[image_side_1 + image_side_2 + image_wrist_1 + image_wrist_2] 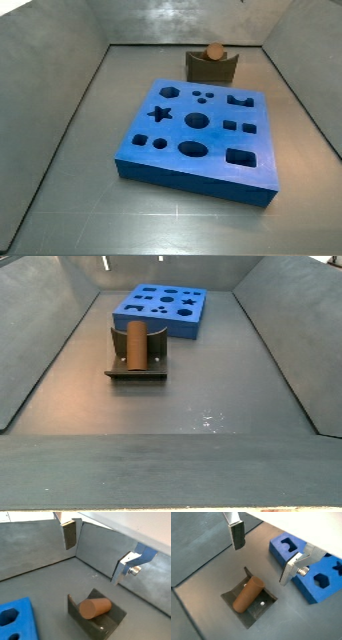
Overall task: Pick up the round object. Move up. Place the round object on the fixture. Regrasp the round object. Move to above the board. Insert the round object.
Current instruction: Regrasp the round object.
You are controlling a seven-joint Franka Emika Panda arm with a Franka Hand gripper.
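Jaws stood wide apart, empty: the gripper [263, 554] hung above the round object [247, 595], which lay cradled in the fixture [259, 608] notch, likely staged for regrasping.

The round object [214, 50] rests on the fixture [210, 68] behind the board [201, 135].
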